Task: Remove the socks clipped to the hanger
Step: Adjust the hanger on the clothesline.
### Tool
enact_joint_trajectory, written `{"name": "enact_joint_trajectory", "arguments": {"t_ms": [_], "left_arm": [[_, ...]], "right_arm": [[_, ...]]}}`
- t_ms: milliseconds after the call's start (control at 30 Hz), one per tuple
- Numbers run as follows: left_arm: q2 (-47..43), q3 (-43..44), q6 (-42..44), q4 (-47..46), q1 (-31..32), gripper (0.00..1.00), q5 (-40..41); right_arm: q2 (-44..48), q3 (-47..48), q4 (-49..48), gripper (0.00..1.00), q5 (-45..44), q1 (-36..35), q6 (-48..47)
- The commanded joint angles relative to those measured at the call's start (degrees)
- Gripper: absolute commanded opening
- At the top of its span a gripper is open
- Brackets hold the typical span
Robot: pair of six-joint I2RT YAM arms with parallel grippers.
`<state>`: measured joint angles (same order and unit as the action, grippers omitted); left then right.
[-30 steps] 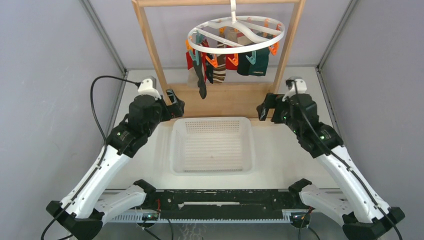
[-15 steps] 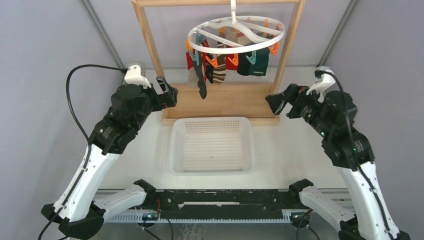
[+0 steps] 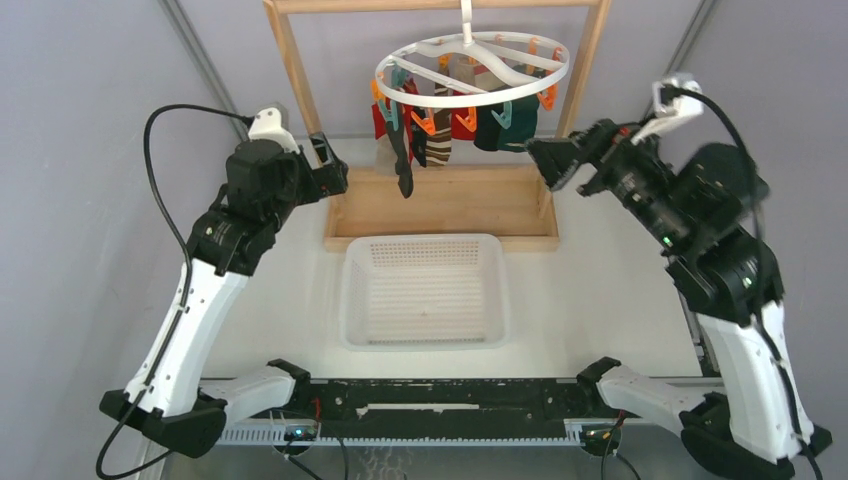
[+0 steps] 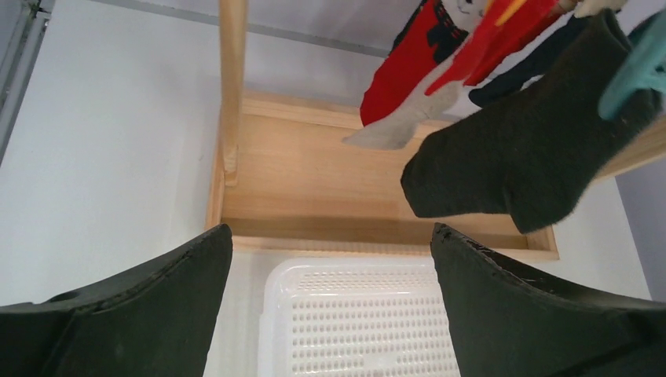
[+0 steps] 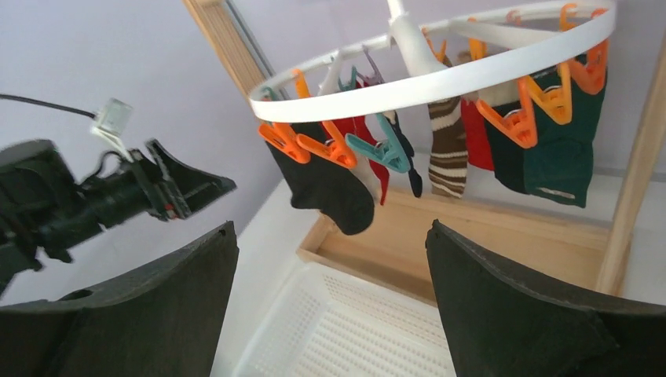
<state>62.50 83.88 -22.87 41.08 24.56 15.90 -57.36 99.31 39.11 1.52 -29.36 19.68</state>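
Observation:
The white round hanger (image 3: 472,66) hangs from the wooden frame, with several socks (image 3: 440,130) clipped under it: red, black, striped, dark green. My left gripper (image 3: 330,172) is open and empty, left of the socks at about their height. In its wrist view a black sock (image 4: 510,157) and a red sock (image 4: 408,67) hang ahead, to the upper right. My right gripper (image 3: 555,160) is open and empty, close to the right of the dark green sock (image 3: 520,125). Its wrist view shows the hanger ring (image 5: 440,75), orange and teal clips, and the green sock (image 5: 554,161).
A white perforated basket (image 3: 424,290) sits on the table below and in front of the hanger. The wooden frame rack (image 3: 440,205) has upright posts (image 3: 292,70) either side of the hanger and a low wooden base. Grey walls close in left and right.
Both arms have risen and moved back toward the hanger. My right gripper went up to beside the green sock. My left gripper moved slightly up.

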Motion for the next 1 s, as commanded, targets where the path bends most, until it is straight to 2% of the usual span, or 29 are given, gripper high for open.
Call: {"name": "enact_joint_trajectory", "arguments": {"t_ms": [0,167,267,400,533,633,767,967], "left_arm": [[0.26,4.37,2.02,-0.52,-3.72,1.00,-4.99],[1.24,2.20,4.62,-6.74,-5.05,1.00,-8.68],[2.49,0.30,5.56,-10.47,-5.81,1.00,-10.39],[3.39,-5.15,6.22,-19.88,-6.40,1.00,-14.23],[7.41,-7.21,7.11,-26.14,-6.45,1.00,-17.20],[9.74,-9.28,8.38,-31.96,-6.43,1.00,-19.24],[12.24,-10.39,8.85,-38.42,-6.42,1.00,-20.34],[16.53,-11.51,9.42,-46.41,-6.45,1.00,-24.47]], "right_arm": [[-6.49,4.21,0.71,0.95,-3.58,-2.93,-4.80],[-10.41,7.95,2.32,0.94,-6.61,-10.73,-9.92],[-9.30,3.78,-0.12,0.94,-9.01,-16.50,-11.74],[-7.91,-2.34,-4.67,0.94,-15.99,-22.26,-14.04],[-8.13,-3.77,-4.52,0.94,-17.03,-24.06,-13.63],[-5.49,-9.41,-6.82,0.94,-17.17,-24.20,-11.41],[-2.47,-15.93,-8.69,0.94,-15.62,-22.93,-8.49],[-0.34,-20.78,-8.53,0.94,-12.83,-20.18,-6.17]]}}
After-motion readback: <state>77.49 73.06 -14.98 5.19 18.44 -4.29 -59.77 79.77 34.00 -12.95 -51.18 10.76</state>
